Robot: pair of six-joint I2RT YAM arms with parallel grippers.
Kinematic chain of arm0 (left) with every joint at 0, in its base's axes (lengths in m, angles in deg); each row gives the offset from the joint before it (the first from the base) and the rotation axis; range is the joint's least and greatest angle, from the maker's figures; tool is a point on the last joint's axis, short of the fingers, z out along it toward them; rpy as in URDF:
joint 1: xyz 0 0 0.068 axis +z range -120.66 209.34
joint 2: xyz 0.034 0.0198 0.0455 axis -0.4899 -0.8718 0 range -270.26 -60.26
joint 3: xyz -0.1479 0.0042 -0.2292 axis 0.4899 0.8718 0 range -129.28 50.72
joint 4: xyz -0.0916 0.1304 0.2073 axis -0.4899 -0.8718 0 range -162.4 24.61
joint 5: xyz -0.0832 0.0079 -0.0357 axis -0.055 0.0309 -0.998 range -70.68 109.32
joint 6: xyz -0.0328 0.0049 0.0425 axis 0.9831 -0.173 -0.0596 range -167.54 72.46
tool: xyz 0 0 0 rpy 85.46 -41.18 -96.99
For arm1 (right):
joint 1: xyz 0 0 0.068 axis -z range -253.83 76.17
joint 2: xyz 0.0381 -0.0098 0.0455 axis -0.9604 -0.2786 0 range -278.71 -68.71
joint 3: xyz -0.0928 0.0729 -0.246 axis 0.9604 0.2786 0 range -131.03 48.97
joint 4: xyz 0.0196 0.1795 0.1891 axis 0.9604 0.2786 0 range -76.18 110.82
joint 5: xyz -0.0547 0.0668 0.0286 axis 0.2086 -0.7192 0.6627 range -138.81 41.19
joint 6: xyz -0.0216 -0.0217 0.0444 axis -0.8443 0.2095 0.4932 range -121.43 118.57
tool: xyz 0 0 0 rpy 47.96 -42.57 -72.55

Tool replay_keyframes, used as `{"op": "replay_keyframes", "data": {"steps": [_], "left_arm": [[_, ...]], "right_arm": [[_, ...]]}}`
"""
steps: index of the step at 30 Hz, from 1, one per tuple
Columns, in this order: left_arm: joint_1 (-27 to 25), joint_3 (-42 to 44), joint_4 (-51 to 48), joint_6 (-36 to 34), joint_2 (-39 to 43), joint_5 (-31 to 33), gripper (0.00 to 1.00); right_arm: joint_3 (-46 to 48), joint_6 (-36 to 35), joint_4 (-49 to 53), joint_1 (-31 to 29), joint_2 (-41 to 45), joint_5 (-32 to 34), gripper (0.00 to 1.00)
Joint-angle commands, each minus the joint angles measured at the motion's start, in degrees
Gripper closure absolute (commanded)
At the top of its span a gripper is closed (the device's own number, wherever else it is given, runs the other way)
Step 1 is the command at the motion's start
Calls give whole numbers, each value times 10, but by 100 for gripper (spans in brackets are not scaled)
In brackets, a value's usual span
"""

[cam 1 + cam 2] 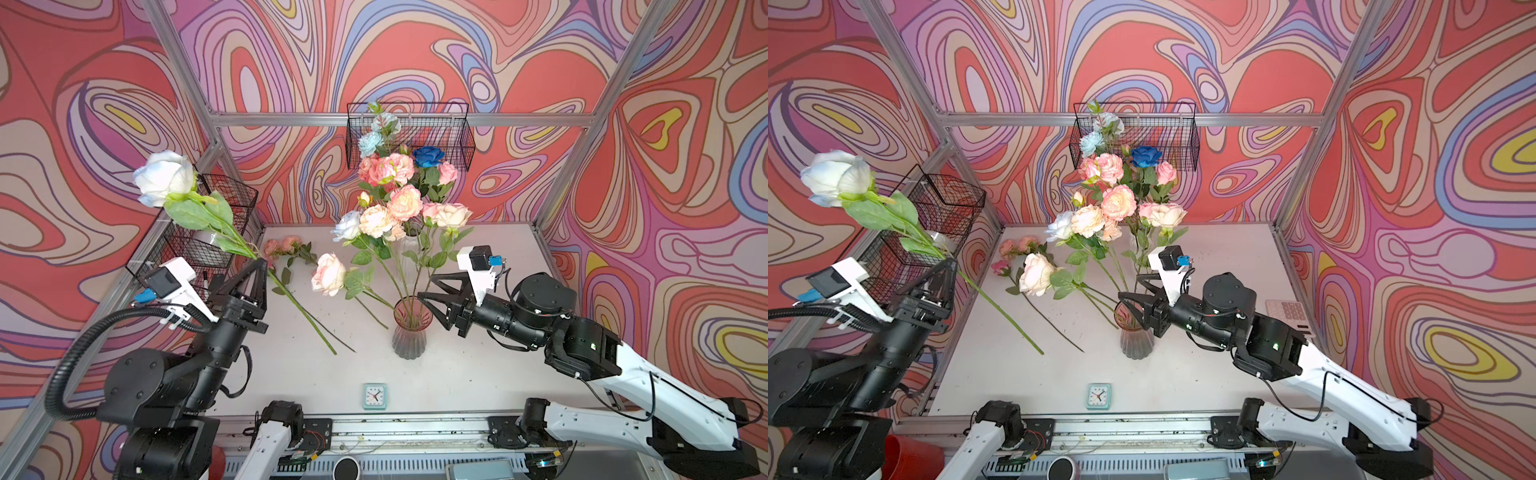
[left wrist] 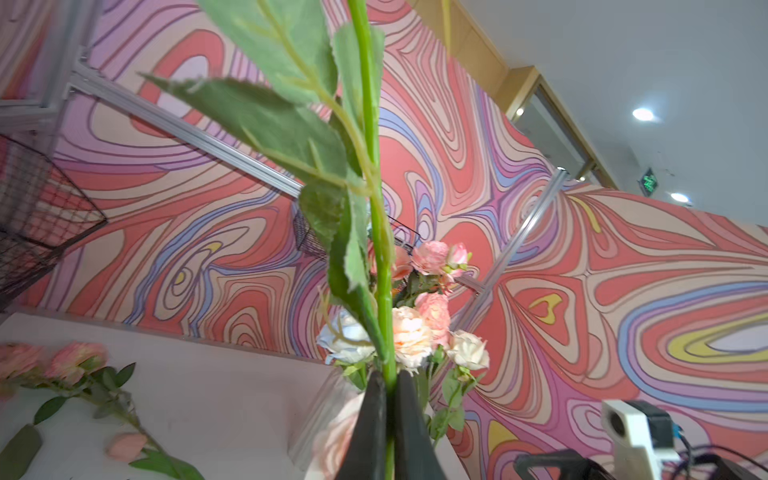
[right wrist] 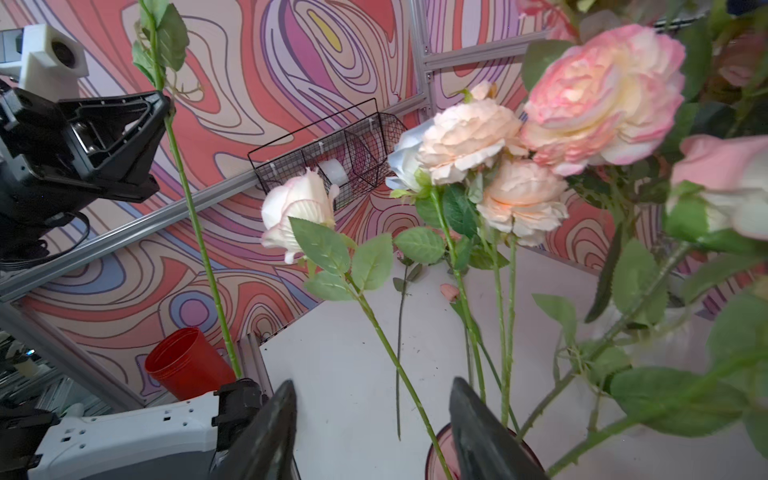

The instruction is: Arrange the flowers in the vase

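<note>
Left of the vase (image 1: 409, 338), the left pincer (image 1: 259, 266) clamps the white rose (image 1: 164, 176) by its stem; the right pincer (image 1: 427, 286) gapes empty beside the vase's rim.

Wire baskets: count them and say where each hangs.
2. The back basket hangs on the rear wall; the side basket hangs on the left wall. None seems hidden.

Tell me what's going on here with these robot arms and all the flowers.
Two robot arms are filling a ribbed tinted glass vase with artificial roses. Most blooms already stand in it. The left gripper is shut on the stem of a long-stemmed white rose, holding it aloft at a slant. The right gripper is open beside the vase's rim. A spray of small pink roses lies on the white table, not yet placed.
</note>
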Motion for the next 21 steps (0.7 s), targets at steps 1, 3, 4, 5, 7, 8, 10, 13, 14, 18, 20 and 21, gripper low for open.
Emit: {"op": "replay_keyframes", "data": {"steps": [1, 3, 4, 5, 7, 8, 10, 13, 14, 18, 20, 21], "left_arm": [[-2, -17, 39, -18, 11, -148, 100], [-1, -22, 73, -11, 12, -203, 100], [-1, -22, 93, -1, 10, -230, 100], [-2, -21, 115, 11, 6, -257, 100], [-1, -11, 170, 42, -4, -307, 100], [-2, -2, 203, 65, -9, -332, 100], [-2, 16, 260, 103, -17, -364, 100], [-1, 34, 311, 137, -26, -388, 100], [-1, 38, 321, 143, -29, -392, 100], [-1, 48, 343, 159, -38, -405, 100], [-1, 56, 355, 165, -42, -407, 100], [-2, 60, 358, 169, -45, -407, 100]], "right_arm": [[-63, -7, -7, 1, -48, -113, 39], [-104, -4, -11, 1, -84, -167, 38], [-127, 0, -15, 1, -104, -194, 38], [-150, 5, -20, 1, -125, -222, 38], [-189, 17, -31, 1, -163, -267, 37], [-209, 23, -37, 0, -183, -289, 37], [-239, 37, -51, -2, -214, -323, 37], [-274, 51, -74, -10, -250, -369, 37], [-282, 56, -83, -14, -261, -382, 37], [-302, 63, -105, -28, -282, -415, 37], [-311, 62, -107, -33, -290, -419, 37], [-314, 62, -108, -35, -294, -421, 38]]}}
